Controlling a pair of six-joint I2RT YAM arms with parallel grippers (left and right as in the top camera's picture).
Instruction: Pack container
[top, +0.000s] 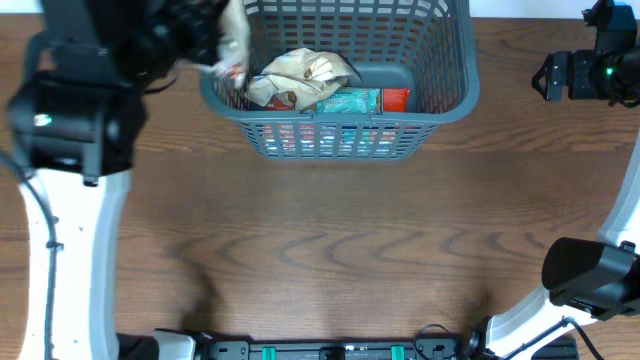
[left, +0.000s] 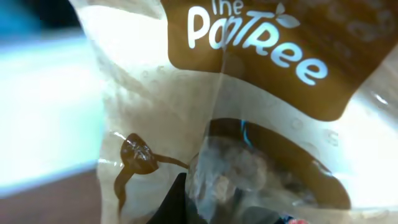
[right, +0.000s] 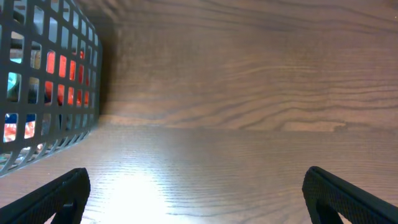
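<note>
The dark grey slotted container (top: 340, 138) stands at the table's far middle; its lattice wall also shows in the right wrist view (right: 53, 118). Inside lie a crumpled beige packet (top: 300, 72), a teal packet (top: 350, 101) and a red packet (top: 396, 99). My left gripper (top: 222, 52) hangs over the container's left rim, shut on a beige-and-brown snack packet (top: 236, 45). That packet fills the left wrist view (left: 249, 68), with a dark finger (left: 180, 202) against it. My right gripper (right: 199, 202) is wide open and empty over bare table, right of the container; overhead it sits at the far right (top: 560, 78).
The wooden table (top: 330, 250) spreads in front of the container. The left arm's white forearm is at the left edge and the right arm's base (top: 590, 280) at the lower right.
</note>
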